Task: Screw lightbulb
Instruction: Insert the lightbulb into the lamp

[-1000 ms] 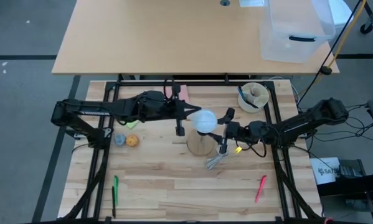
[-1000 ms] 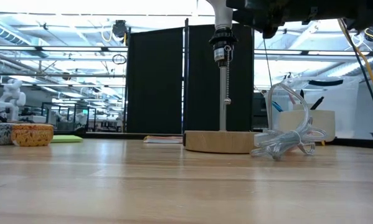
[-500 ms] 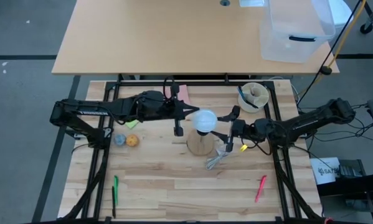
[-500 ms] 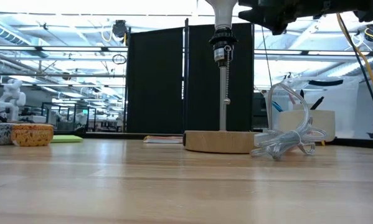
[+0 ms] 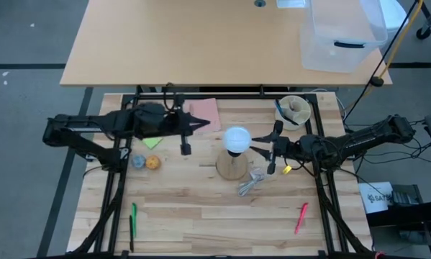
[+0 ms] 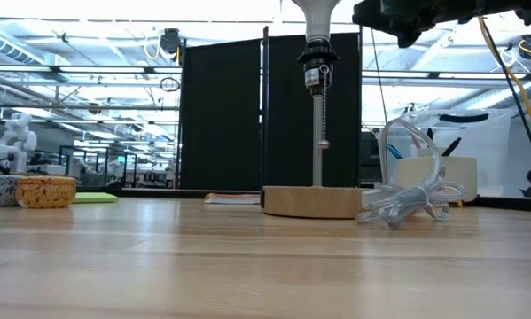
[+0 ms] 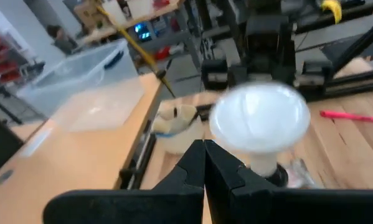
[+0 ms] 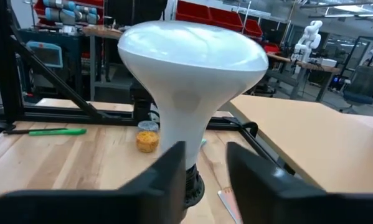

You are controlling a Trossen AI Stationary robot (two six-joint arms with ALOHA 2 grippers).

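lightbulb (image 5: pixel 237 139): seated upright in the black socket (image 6: pixel 316 62) on the wooden base (image 5: pixel 231 167), so I read it as threaded in.
right gripper (image 5: pixel 274 147): just beside the bulb, fingers parted, holding nothing; I've narrowed them from a wider spread.
left gripper (image 5: pixel 185 137): fingers pressed together, empty; I've pulled it back from beside the bulb.
clear cord (image 5: pixel 250 183): unmoved.

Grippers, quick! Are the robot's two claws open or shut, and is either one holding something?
Left gripper: shut, empty, pulled back from the lightbulb.
Right gripper: open, holding nothing, fingers apart just short of the bulb's neck.
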